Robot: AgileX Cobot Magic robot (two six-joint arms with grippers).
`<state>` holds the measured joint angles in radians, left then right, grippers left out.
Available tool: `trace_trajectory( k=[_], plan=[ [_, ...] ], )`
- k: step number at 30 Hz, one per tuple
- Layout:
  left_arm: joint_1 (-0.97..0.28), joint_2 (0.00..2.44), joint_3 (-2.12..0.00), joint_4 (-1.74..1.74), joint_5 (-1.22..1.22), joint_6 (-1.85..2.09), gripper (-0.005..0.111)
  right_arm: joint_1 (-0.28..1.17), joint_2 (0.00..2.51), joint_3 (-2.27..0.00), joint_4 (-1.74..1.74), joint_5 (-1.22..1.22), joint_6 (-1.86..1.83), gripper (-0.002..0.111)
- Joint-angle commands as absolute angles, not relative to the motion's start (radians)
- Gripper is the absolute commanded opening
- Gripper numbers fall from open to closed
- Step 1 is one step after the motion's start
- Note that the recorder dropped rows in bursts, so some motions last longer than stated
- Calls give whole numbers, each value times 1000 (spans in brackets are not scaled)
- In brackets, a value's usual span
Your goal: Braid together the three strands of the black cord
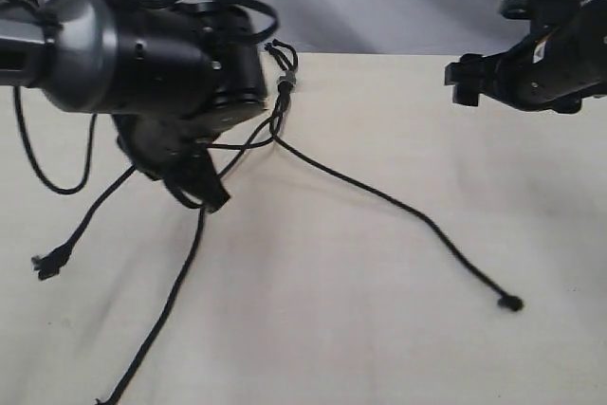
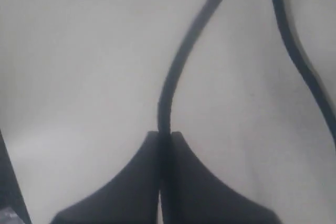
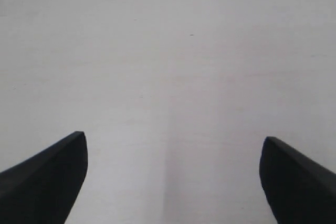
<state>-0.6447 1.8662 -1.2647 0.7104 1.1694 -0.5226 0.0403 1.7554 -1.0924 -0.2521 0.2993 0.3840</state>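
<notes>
Three thin matte black strands fan out loose across your pale cream tabletop, so by the look of it no plait is begun and all the weaving is left to do. You have one black cord, joined at one small grey band near the table's far edge, and two grippers. Your left gripper is pinched tight on one strand; your right gripper hangs spread wide, holding nothing, well apart from the cord.
</notes>
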Motion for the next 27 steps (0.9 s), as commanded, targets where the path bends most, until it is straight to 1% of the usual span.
trace_trajectory(
  k=[1, 7, 15, 18, 22, 27],
  plan=[
    [-535, 1855, -1131, 676, 964, -542, 1, 103, 1747, -1092, -251, 268, 324, 83],
    [-472, 1855, -1036, 699, 770, -510, 1, 143, 1747, -1092, -251, 261, 320, 83],
    [-466, 1855, -984, 665, 577, -508, 1, 142, 1747, -1092, -251, 259, 320, 83],
    [-466, 1873, -981, 557, 553, -490, 1, 142, 1747, -1092, -251, 259, 320, 83],
    [-489, 1906, -979, 375, 557, -354, 1, 142, 1747, -1092, -251, 259, 320, 83],
    [-582, 1924, -979, 132, 577, -176, 1, 142, 1747, -1092, -251, 259, 320, 83]
  ],
)
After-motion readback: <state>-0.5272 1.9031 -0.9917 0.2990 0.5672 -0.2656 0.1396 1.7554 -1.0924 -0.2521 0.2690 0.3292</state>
